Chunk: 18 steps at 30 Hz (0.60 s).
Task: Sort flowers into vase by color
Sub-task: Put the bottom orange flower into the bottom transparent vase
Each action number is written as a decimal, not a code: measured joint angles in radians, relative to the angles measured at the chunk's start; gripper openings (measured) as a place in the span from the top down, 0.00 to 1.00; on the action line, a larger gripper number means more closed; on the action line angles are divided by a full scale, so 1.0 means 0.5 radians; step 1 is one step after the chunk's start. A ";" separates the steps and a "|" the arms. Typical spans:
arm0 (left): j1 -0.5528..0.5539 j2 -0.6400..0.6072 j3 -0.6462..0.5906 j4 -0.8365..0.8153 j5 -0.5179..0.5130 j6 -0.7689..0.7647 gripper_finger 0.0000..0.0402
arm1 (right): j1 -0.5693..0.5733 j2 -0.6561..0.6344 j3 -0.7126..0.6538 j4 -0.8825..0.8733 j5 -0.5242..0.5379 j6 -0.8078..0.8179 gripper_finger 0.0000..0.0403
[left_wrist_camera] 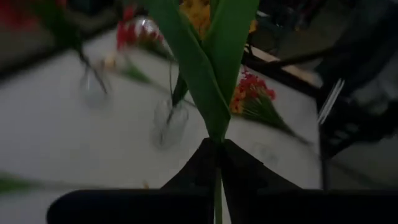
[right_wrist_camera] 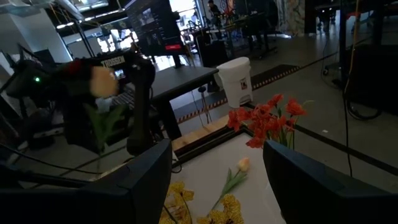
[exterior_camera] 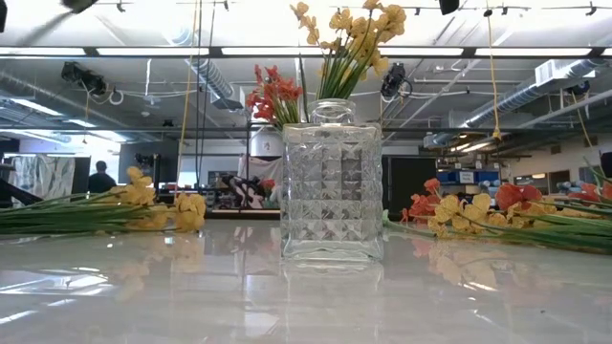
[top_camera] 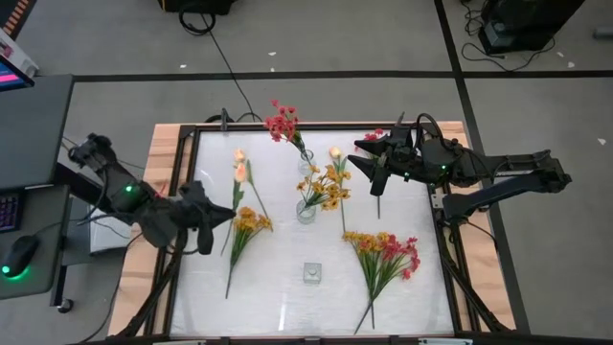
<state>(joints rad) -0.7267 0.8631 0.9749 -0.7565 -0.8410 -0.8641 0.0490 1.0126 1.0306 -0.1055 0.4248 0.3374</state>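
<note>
peach flower (top_camera: 239, 171) clamped in left gripper (top_camera: 226, 216) (raised).

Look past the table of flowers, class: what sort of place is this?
Probably a robotics lab or workshop: exposed ceiling ducts, a desk with a monitor, and loose floor cables surround the framed work table.

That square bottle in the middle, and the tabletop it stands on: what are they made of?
The bottle looks like clear pressed glass: you see through it, and its walls carry a diamond pattern. The tabletop seems glossy white, perhaps laminate or plastic, since it mirrors the bottle and flowers.
</note>
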 joint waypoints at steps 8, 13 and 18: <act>0.207 0.005 0.000 0.383 0.005 0.903 0.94 | 0.000 0.000 0.000 0.001 0.000 0.000 0.35; 0.362 0.014 0.000 0.575 0.054 1.085 0.94 | 0.000 0.000 0.000 0.000 0.000 0.000 0.35; 0.534 0.043 0.001 0.648 0.263 1.098 0.94 | 0.000 0.000 0.000 0.000 0.000 0.000 0.35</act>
<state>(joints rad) -0.4595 0.8844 0.9752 -0.4327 -0.7097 -0.3154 0.0490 1.0126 1.0306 -0.1053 0.4248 0.3374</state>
